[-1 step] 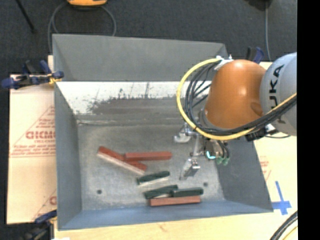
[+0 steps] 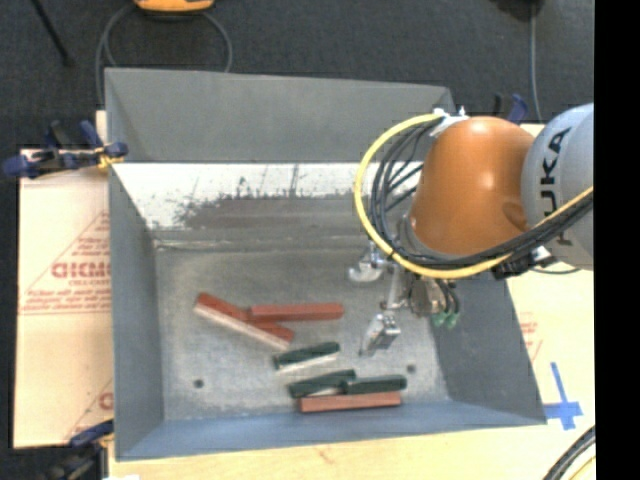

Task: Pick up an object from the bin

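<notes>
1. A single camera looks down on the grey metal bin (image 2: 270,118) from above, tilted somewhat to one side. The bin's far wall shows as a broad slope and its near wall as a narrow strip.
2. The camera stands far enough off to take in the whole bin, all four walls and the floor, with a margin of dark ground (image 2: 300,18) beyond the far rim.
3. The arm (image 2: 480,198) enters from the frame's right. It sits closer to the lens than the bin and covers part of the bin's right side.
</notes>
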### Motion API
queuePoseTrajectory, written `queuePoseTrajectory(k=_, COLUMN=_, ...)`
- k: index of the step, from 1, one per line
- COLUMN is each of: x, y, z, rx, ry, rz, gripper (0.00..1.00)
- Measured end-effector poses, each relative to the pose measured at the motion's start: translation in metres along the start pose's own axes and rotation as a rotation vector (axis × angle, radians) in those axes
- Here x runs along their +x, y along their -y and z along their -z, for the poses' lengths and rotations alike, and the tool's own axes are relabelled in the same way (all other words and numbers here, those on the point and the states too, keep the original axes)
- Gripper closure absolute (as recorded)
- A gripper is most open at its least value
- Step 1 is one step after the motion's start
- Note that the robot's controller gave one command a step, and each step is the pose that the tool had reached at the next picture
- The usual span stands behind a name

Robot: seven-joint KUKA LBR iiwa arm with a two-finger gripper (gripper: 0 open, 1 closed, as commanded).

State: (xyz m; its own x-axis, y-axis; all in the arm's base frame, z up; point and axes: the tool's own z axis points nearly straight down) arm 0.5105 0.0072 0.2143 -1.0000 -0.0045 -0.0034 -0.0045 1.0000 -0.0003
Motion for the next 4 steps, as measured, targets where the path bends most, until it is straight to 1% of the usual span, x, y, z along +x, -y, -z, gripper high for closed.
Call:
queuePoseTrajectory(k=1, x=0.007, y=-0.005, z=-0.064, rx=-0.002, ry=0.005, rz=-0.022, gripper=0.00)
queuePoseTrajectory(k=2, x=0.012, y=-0.006, z=-0.116, rx=-0.002, ry=-0.005, rz=-0.027, gripper=0.00)
queuePoseTrajectory(k=3, x=0.018, y=-0.011, z=-0.086, rx=0.001, ry=-0.002, rz=0.007, gripper=0.00)
queuePoseTrajectory(k=4, x=0.013, y=-0.010, z=-0.126, rx=-0.003, ry=0.025, rz=-0.052, gripper=0.00)
